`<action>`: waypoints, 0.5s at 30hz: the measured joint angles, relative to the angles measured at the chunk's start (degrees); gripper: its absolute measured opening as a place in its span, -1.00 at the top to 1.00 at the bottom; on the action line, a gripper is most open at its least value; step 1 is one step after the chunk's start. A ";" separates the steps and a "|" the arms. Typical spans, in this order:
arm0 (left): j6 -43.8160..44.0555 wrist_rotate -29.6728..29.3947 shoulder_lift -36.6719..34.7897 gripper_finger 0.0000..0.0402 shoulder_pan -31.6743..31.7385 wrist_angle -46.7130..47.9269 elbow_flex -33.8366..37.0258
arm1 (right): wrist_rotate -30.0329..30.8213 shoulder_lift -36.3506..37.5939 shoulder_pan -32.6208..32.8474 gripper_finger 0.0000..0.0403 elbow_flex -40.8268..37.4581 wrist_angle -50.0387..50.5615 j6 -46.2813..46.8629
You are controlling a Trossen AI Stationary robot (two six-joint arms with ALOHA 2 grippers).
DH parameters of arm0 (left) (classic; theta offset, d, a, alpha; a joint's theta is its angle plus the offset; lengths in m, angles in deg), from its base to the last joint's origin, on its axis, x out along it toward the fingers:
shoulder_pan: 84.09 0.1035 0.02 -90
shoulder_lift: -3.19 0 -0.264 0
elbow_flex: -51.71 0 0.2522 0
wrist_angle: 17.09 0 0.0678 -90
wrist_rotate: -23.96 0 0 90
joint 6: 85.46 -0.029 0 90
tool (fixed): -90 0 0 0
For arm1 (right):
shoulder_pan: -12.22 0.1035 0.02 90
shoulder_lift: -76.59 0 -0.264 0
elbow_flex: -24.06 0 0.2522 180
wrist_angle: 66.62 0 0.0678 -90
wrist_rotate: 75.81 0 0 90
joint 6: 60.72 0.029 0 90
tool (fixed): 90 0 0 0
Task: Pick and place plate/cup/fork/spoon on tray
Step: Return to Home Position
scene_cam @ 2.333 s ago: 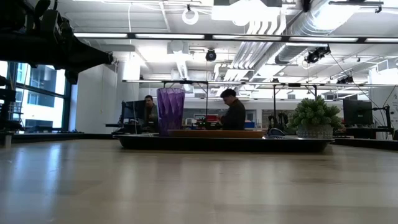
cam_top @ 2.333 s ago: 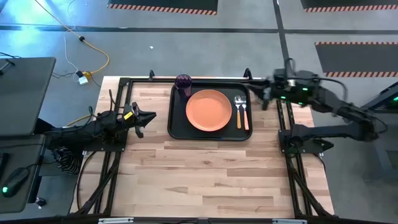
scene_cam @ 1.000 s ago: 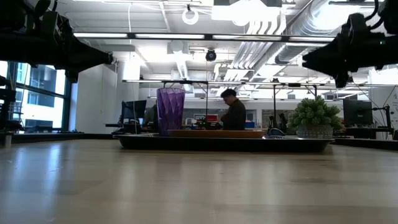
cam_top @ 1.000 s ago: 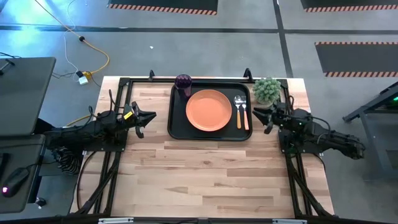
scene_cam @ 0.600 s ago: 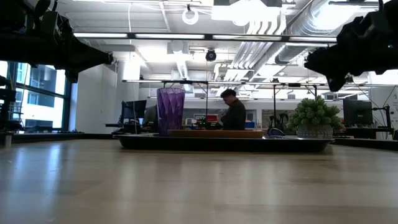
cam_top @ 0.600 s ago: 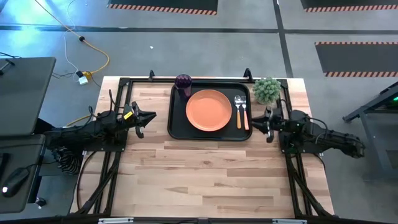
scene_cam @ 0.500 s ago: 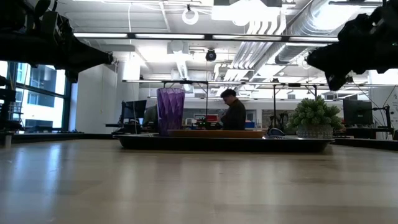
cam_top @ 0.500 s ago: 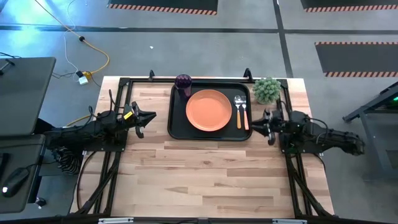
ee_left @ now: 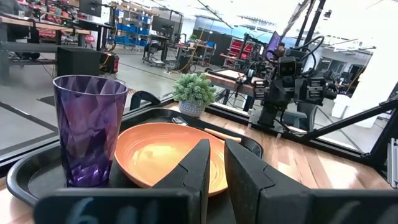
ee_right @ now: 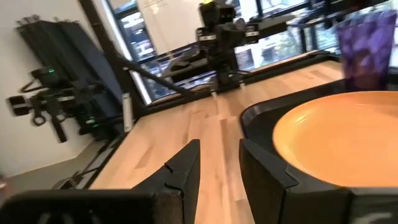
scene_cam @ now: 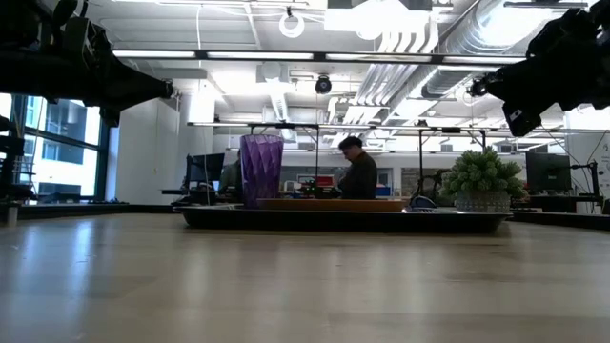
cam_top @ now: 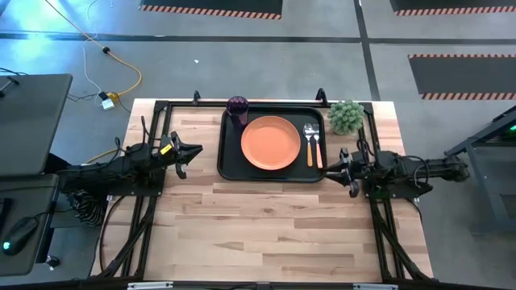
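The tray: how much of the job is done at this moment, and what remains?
Done: the tray holds the plate, the cup at its far left corner, and the two orange-handled utensils right of the plate. In hand: nothing; the right gripper hangs open and empty just right of the tray, and the left gripper waits closed at its left. Left: probably only parking both grippers.

**Finishes on my feeds**

I see a table of pale, smooth wood planks. The tray reads as black semi-gloss plastic, the plate glossy orange, the cup translucent faceted purple plastic, the cutlery heads bright metal.
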 joint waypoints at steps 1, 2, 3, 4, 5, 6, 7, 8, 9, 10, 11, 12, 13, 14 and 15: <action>0.00 0.00 0.00 0.82 0.00 0.00 0.00 | 1.07 -0.06 0.28 0.49 -0.02 -0.05 0.04; 0.00 0.00 0.00 0.82 0.00 0.00 0.00 | 1.59 -0.23 0.45 0.49 -0.02 -0.11 -0.33; 0.01 0.00 0.00 0.82 0.00 0.00 0.00 | 1.78 -0.36 0.44 0.49 -0.02 -0.12 -1.20; 0.00 0.00 0.00 0.82 0.02 0.00 0.00 | 1.75 -0.46 0.43 0.49 -0.02 -0.12 -1.98; 0.00 0.00 0.00 0.82 0.02 0.00 0.00 | 1.67 -0.69 0.41 0.49 -0.02 -0.12 -2.66; 0.00 0.00 0.00 0.82 0.00 0.00 0.00 | 1.56 -0.77 0.41 0.49 -0.02 -0.09 -2.84; 0.01 0.00 0.02 0.82 0.01 0.00 0.00 | 1.53 -0.82 0.41 0.49 -0.02 -0.09 -3.03; -0.01 0.00 0.00 0.82 0.00 0.00 0.00 | 1.53 -0.98 0.41 0.49 -0.02 -0.09 -3.28; 0.00 0.00 0.01 0.82 0.01 0.00 0.00 | 1.53 -1.05 0.41 0.49 -0.02 -0.09 -3.31; 0.00 0.00 0.02 0.82 0.00 0.01 0.00 | 1.54 -1.07 0.41 0.49 -0.02 -0.09 -3.15; 0.00 0.00 0.01 0.82 0.02 0.00 -0.01 | 1.53 -1.07 0.41 0.49 -0.02 -0.09 -2.53; 0.00 0.00 0.00 0.82 0.00 0.00 -0.02 | 1.53 -1.07 0.41 0.49 -0.02 -0.09 -1.99; 0.00 0.00 0.02 0.82 0.00 0.00 -0.02 | 1.53 -1.07 0.41 0.49 -0.02 -0.11 -1.44; 0.00 0.00 0.02 0.82 0.02 0.00 -0.02 | 1.53 -1.07 0.41 0.49 -0.02 -0.09 -0.98; 0.00 0.00 0.02 0.82 0.00 0.00 -0.02 | 1.53 -1.07 0.41 0.49 -0.02 -0.09 -0.26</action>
